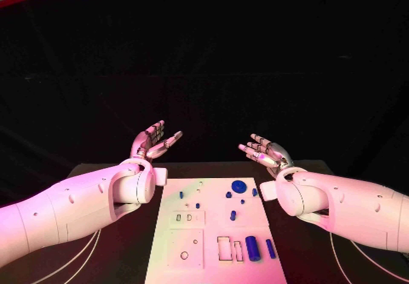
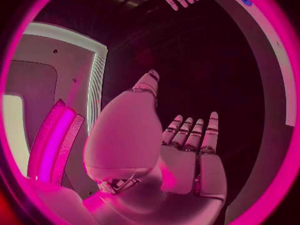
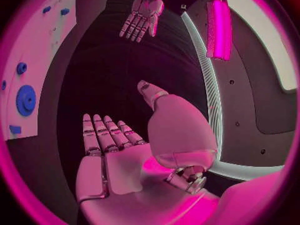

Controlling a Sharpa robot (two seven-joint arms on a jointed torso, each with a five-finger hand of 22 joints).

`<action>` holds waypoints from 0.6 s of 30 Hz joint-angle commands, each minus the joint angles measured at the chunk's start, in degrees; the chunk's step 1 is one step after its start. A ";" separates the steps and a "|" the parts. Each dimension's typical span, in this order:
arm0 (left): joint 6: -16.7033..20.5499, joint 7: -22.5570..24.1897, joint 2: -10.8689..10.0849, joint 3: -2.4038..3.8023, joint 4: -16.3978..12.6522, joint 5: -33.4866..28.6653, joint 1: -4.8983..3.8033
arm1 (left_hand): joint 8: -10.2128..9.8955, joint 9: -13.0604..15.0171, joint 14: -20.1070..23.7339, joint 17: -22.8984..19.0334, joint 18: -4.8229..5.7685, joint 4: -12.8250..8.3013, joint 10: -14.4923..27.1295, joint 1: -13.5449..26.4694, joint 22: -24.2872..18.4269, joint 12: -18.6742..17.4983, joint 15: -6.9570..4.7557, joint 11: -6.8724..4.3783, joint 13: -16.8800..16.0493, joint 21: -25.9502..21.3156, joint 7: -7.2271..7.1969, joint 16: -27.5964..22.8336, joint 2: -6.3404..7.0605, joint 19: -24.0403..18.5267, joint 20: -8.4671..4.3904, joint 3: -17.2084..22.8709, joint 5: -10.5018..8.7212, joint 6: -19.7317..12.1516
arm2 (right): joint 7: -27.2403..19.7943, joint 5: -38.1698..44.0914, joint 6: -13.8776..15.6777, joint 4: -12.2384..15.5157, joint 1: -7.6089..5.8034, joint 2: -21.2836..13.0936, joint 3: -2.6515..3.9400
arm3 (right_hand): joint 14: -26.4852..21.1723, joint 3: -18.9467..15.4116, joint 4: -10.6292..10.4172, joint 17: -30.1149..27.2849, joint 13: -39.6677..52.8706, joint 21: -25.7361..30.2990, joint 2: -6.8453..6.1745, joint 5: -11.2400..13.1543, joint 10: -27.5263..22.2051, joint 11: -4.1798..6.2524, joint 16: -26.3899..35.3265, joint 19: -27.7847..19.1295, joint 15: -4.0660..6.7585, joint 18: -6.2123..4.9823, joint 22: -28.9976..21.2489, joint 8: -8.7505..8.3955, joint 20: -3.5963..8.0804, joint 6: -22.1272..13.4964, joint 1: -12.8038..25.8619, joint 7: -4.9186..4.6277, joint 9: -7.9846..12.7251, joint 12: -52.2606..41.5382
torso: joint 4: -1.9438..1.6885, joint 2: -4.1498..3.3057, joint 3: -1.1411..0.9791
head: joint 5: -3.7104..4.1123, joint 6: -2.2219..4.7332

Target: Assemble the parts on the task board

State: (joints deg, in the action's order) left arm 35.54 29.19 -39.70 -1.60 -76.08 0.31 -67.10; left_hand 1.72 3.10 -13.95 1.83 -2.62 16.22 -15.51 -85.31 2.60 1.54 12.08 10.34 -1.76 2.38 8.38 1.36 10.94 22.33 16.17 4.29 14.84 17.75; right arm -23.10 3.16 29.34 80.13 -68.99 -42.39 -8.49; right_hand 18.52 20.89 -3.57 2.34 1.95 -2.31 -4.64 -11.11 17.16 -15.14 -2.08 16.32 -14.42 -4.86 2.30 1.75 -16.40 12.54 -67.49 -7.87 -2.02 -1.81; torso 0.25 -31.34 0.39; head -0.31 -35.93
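The white task board [image 1: 213, 236] lies in the middle of the black table. Several blue parts rest on it: a round disc [image 1: 240, 187], a small peg [image 1: 233, 215], a thick cylinder [image 1: 252, 248] and a slim bar [image 1: 270, 248]. My left hand [image 1: 153, 142] is raised beyond the board's far left corner, palm inward, fingers spread, holding nothing. My right hand [image 1: 266, 152] is raised beyond the far right corner, likewise spread and empty. The right wrist view shows my right hand [image 3: 115, 155], the disc [image 3: 25, 100] and my left hand [image 3: 140, 17]. My left hand [image 2: 187, 150] also appears from its own wrist.
Rectangular slots [image 1: 230, 248] and a round hole [image 1: 184, 255] are cut in the board's near part. Pale cables [image 1: 90, 251] run along the table at both sides of the board. Bare black table [image 1: 307, 260] flanks the board.
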 commanded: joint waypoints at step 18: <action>-7.60 2.01 -7.99 0.01 -8.69 1.30 -0.20 | 6.72 4.06 -31.02 5.12 -6.62 -0.20 -32.75 -4.29 3.27 3.78 -0.49 2.90 -2.01 7.70 7.13 8.34 -4.03 20.88 0.36 5.89 -0.22 24.36 | 8.84 47.19 -7.75 -3.16 -4.45 -2.27 -1.19 | 41.86 7.87 8.58 5.24 1.64 -13.04 -4.33 -0.48 42.79 5.18 -9.66 35.27 6.96 -5.62 4.64 10.32 2.69 39.18 -9.72 -5.19 -6.04 -3.05 | -1.76 -3.20 0.08 | 1.34 -1.80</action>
State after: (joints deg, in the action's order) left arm 30.46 30.00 -47.43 -1.66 -84.28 0.81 -67.19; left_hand 8.39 7.13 -44.58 6.90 -8.44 15.95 -47.59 -89.63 5.85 5.14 11.65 13.31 -3.75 9.98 10.69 9.60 7.27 42.97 16.49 10.10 14.83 41.85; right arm -17.62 36.94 22.78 76.81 -73.30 -44.47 -9.72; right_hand 52.61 26.54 3.96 6.63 3.45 -12.57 -7.49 -11.10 52.48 -11.50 -9.94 45.25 -9.39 -9.32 6.07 10.45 -15.01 44.76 -76.42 -11.24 -7.20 -4.76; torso -1.09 -33.68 0.44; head 0.85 -37.71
